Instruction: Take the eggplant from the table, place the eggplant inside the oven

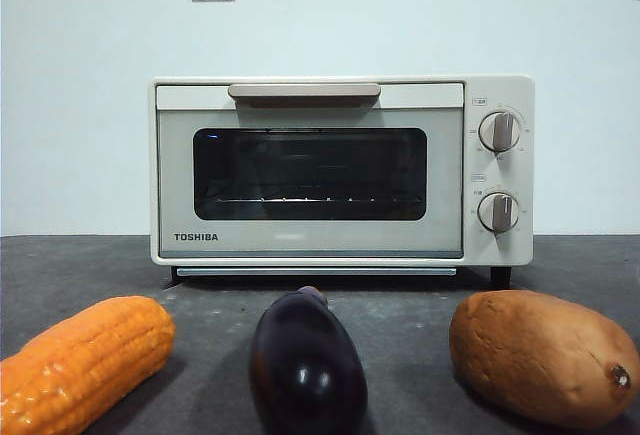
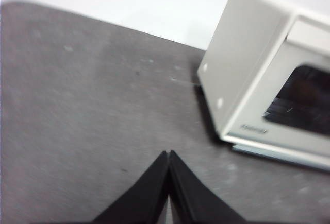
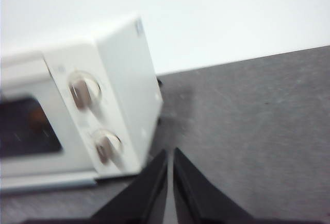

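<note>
Eggplant (image 1: 307,367) sits bottom centre of frame on surface (image 1: 400,305), before closed oven (image 1: 340,170), between corn (image 1: 80,363) and sweet potato (image 1: 540,355). Left gripper (image 2: 169,154) and right gripper (image 3: 170,152) both clenched, empty.

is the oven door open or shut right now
Shut: the cream-white boxy toaster oven has its dark glass door upright and flush, beige bar handle at the top.

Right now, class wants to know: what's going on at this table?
Nothing is being handled yet. The eggplant lies on the table between a corn cob and a sweet potato, in front of the oven, whose door is closed. The left hand and right hand are both shut, each holding nothing, in front of the oven and off to its sides.
</note>
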{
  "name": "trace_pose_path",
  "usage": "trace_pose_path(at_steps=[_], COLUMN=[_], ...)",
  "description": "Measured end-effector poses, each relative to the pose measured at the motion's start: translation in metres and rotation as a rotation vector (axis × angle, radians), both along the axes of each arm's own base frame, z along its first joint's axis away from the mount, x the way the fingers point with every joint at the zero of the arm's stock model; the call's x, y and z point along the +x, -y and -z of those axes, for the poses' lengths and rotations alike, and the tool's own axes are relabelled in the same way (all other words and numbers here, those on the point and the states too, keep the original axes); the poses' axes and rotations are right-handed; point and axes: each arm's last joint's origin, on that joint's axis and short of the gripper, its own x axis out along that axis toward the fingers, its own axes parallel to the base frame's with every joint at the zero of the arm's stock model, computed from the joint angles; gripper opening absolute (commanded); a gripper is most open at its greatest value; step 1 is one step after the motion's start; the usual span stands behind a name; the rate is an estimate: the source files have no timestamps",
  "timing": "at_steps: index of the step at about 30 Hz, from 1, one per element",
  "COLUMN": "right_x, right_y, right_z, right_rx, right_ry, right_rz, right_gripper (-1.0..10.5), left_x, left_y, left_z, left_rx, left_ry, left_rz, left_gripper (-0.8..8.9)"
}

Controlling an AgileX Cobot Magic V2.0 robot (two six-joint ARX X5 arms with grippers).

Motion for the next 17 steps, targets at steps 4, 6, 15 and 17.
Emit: trace_pose_path(at_steps=[4,6,15,17], right_x=[0.0,0.0,-0.009,-0.011], right_y=[-0.001,-0.001,-0.002,-0.002], right_z=[-0.004,-0.005,-0.041,-0.05], right_rx=[0.128,0.178,0.246,0.248], right_ry=[0.025,0.016,-0.01,-0.03], right_rz=[-0.041,-0.053,-0.056,-0.053], right_gripper=[0.0,0.0,0.0,0.0], left_x=[0.0,0.0,-0.004,-0.005], left_y=[0.001,0.001,0.003,0.003], left_z=[0.0,0.0,-0.019,-0.029], left_rx=[-0.149,-0.19,-0.24,-0.241], left_ry=[-0.02,-0.028,-0.063,-0.063], left_rz=[0.005,0.024,0.075,0.081], left_gripper=[0.06,0.06,0.06,0.06])
